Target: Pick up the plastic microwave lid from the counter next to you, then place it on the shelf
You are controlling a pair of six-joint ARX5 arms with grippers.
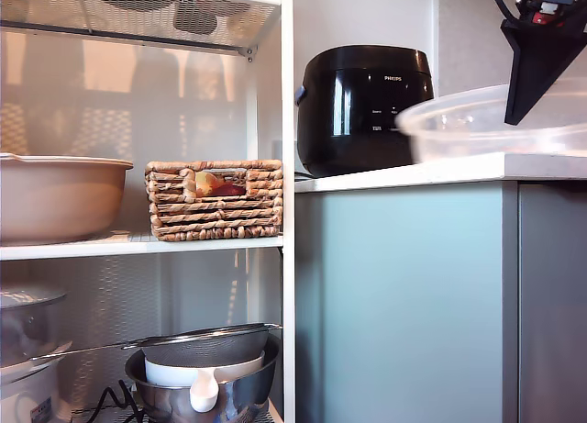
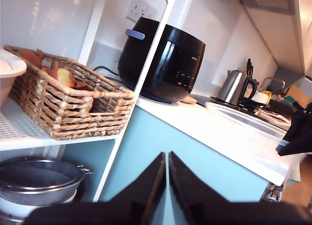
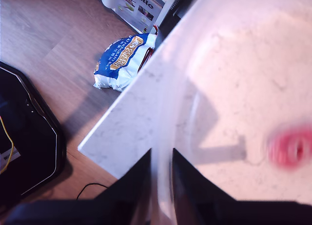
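Pinching the flared rim of the plastic microwave lid [image 3: 229, 88], the fingers of my second gripper [image 3: 161, 186] are closing on its near edge, so the dome can come off the tabletop [image 1: 404, 173] without sliding. It is sitting at the exterior view's right, beside the black rice cooker [image 1: 362, 106], its pink part [image 3: 290, 147] facing down. That arm is reaching down from above. My first gripper [image 2: 166, 186], fingers pressed together, is idling low, facing the shelf [image 1: 138, 247] holding the wicker basket [image 1: 215, 201].
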